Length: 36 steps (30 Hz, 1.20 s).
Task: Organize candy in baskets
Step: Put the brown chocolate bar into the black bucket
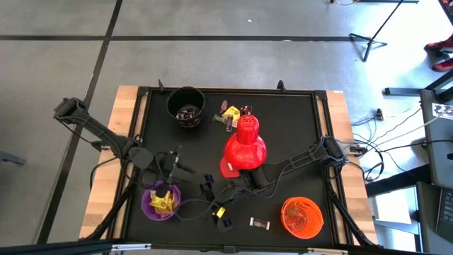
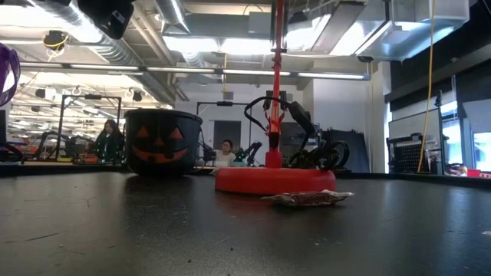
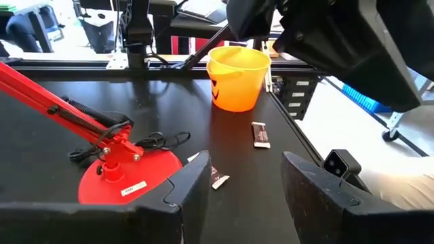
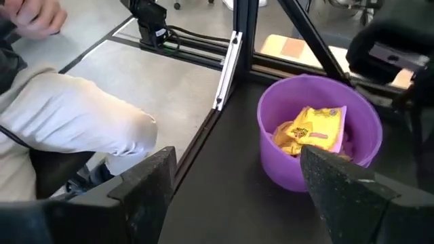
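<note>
While the left pincer (image 1: 170, 185) hangs near the small round purple plastic bucket (image 1: 161, 201) near the front left corner of the black surface (image 1: 290, 142), its two fingers stand apart and grasp nothing. This bucket already contains sweets in yellow wrappers (image 4: 310, 130). The right pincer (image 1: 223, 212) is near the front edge, just beside the purple bucket, released with wide fingers and also without anything. A small dark wrapped sweet (image 1: 260, 224) lies near the front edge, beside the round orange plastic bucket (image 1: 302, 216) at the front right corner. The round black plastic bucket (image 1: 185, 106) stands near the back edge, and some sweets (image 1: 230, 113) lie beside it, behind the red desk lamp (image 1: 245, 146).
</note>
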Each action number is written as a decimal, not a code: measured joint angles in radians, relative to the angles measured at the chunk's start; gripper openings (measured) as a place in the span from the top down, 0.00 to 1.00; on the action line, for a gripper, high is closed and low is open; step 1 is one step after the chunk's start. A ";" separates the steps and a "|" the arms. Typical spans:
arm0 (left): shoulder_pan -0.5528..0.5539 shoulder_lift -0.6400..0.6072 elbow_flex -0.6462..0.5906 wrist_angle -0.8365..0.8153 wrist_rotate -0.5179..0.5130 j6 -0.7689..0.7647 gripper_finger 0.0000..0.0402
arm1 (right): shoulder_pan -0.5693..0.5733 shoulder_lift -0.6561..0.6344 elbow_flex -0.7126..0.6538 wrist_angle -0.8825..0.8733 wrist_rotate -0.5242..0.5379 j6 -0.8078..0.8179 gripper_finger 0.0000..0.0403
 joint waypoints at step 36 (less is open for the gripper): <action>-0.002 0.001 0.000 -0.006 -0.004 0.000 0.58 | 0.065 0.038 -0.001 -0.373 0.263 0.174 0.22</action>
